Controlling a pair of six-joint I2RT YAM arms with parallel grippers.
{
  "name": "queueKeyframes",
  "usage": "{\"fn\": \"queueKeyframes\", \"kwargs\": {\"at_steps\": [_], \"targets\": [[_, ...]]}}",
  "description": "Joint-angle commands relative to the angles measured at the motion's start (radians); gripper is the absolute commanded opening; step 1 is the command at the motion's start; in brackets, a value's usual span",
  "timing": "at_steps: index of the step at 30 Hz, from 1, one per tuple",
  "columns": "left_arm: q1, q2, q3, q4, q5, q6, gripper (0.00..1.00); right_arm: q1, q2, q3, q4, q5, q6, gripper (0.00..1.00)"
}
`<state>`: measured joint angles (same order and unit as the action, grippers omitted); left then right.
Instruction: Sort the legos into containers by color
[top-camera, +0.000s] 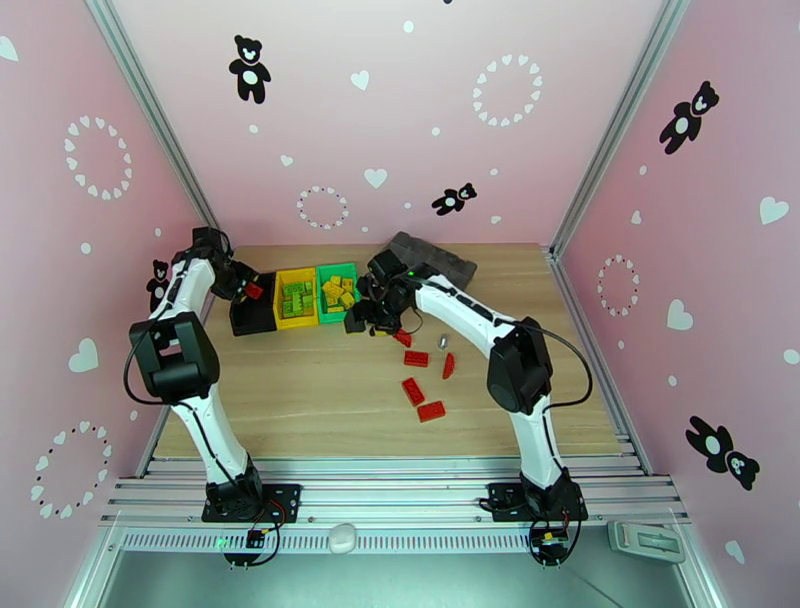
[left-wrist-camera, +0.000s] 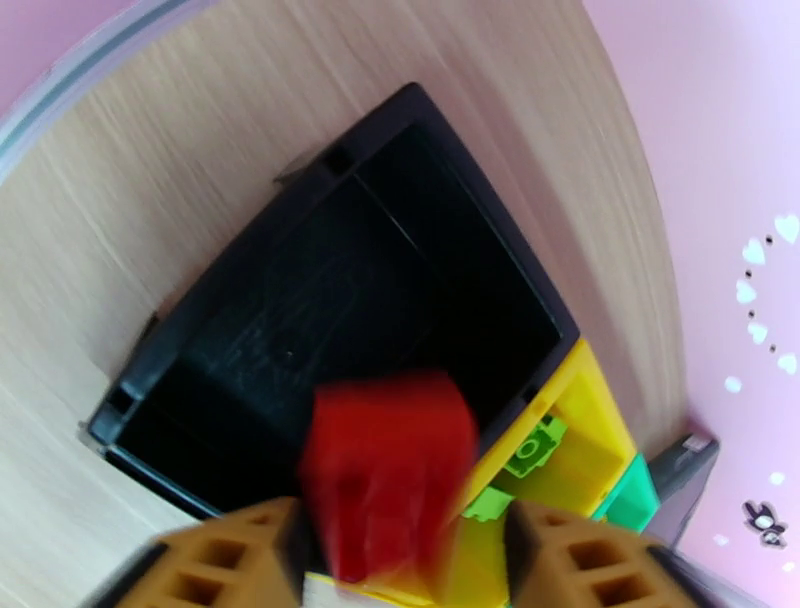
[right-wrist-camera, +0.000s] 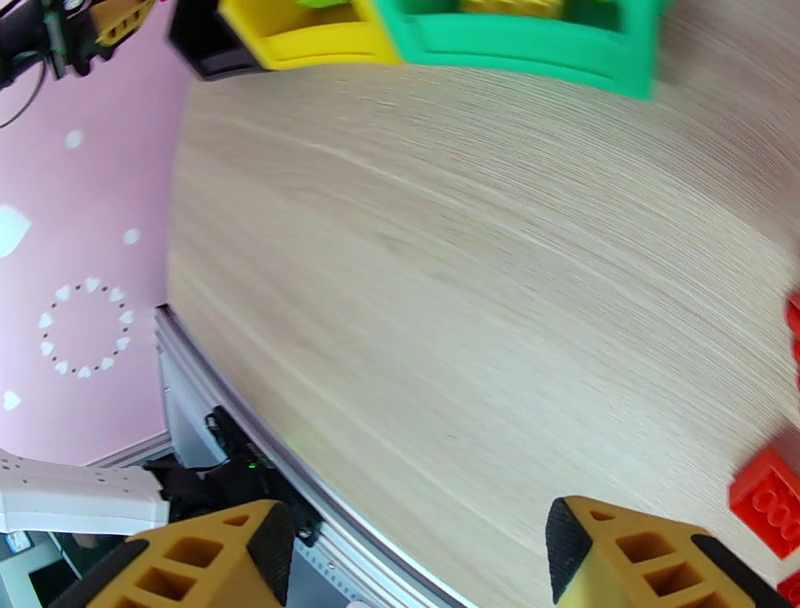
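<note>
Over black bin (left-wrist-camera: 300, 300) at desk's (top-camera: 300, 400) 10 o'clock, left tool (left-wrist-camera: 400, 525) released, blurred red brick (left-wrist-camera: 385, 480) between its fingers, right tool (right-wrist-camera: 420, 540) spread empty over bare wood by green bin (top-camera: 336, 318), loose red bricks (top-camera: 415, 390) toward 4 o'clock

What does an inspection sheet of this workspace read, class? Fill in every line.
Surface: wooden table, no damage seen.
Job's things: green legos in yellow bin; yellow legos in green bin; red legos loose on table.
Clutter: silver metal piece; dark grey tray.
Claws: left claw open over black bin, blurred red lego between; right claw open, empty.
Cables: black cable looped beside each arm.
Surroundings: pink walls, bear stickers.
</note>
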<state>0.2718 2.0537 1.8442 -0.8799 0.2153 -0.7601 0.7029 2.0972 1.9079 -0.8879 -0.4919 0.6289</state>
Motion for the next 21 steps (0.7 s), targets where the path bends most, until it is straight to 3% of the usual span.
{"fn": "queueKeyframes", "kwargs": {"at_steps": [1,6,9,16,21], "targets": [[0.002,-0.02,0.032,-0.043,0.022,0.03,0.71,-0.014,-0.098,-0.048,-0.037,0.056,-0.016,0.72],[-0.055,-0.114,-0.058,-0.048,0.003,0.081,0.74,-0.016,-0.157,-0.146,-0.056,0.136,-0.027,0.72],[-0.138,-0.189,-0.146,-0.054,-0.028,0.111,0.74,-0.017,-0.196,-0.217,-0.071,0.198,-0.02,0.72],[-0.404,-0.321,-0.399,-0.034,-0.095,0.1,0.74,-0.018,-0.315,-0.418,-0.056,0.297,0.018,0.72],[-0.606,-0.357,-0.523,0.015,-0.102,0.006,0.75,-0.02,-0.398,-0.564,-0.023,0.32,0.046,0.72]]}}
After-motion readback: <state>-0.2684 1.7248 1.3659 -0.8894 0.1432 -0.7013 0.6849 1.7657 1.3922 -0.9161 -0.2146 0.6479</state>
